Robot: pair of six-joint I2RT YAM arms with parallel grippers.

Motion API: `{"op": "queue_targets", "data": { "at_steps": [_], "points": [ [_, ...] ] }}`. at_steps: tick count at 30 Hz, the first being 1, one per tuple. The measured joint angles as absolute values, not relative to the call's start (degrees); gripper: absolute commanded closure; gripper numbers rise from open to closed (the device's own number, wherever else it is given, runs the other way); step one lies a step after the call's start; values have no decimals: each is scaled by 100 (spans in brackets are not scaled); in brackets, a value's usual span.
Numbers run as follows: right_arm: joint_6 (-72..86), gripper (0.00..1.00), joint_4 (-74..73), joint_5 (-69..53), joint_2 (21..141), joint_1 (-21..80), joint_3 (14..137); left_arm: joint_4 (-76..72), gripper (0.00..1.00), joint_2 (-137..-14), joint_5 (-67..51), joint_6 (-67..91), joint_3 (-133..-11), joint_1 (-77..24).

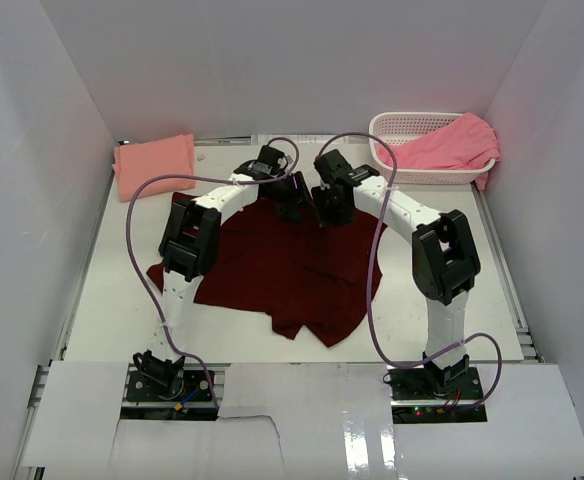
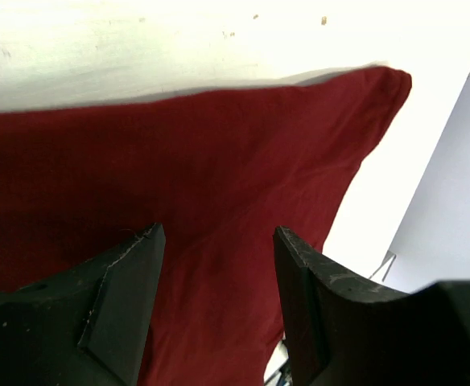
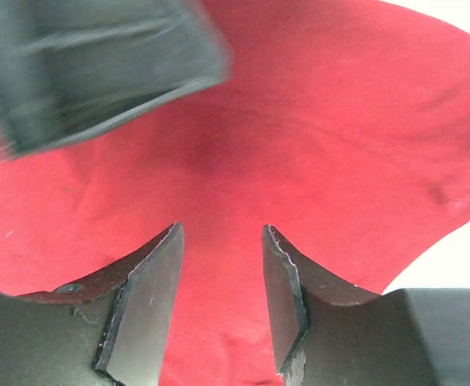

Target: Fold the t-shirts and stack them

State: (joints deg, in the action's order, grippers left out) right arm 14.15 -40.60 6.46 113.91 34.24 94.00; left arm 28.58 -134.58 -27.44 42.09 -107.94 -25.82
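my left arm (image 1: 187, 245) and right arm (image 1: 444, 262): white shells with chunky black joint housings. a thin purple cable (image 1: 129, 235) loops along each. black bases (image 1: 167, 385) with small coloured wires at the front. my fingers (image 2: 126, 297) are matte black, wedge-shaped, with edges scuffed pale.

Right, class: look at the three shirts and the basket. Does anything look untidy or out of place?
The pink shirt spills over the rim of the basket, and the maroon shirt lies rumpled mid-table. The peach shirt sits folded.
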Motion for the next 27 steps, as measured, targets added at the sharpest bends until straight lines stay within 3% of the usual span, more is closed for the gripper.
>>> {"op": "queue_targets", "data": {
  "at_steps": [10,16,21,27],
  "points": [
    [1280,51,-4064,1107,12018,3022,9979,3627,30,-12403,-2574,3924,-10486,-2241],
    [1238,51,-4244,1225,12383,2919,10204,4156,30,-11472,-1658,3190,-9883,-1203],
    [1247,51,-4399,1221,12403,2847,10287,4338,30,-11421,-716,2672,-9430,-268],
    [1302,51,-4536,1186,12582,2759,10615,4370,30,-11640,-263,2364,-9319,-250]
  ]
}}
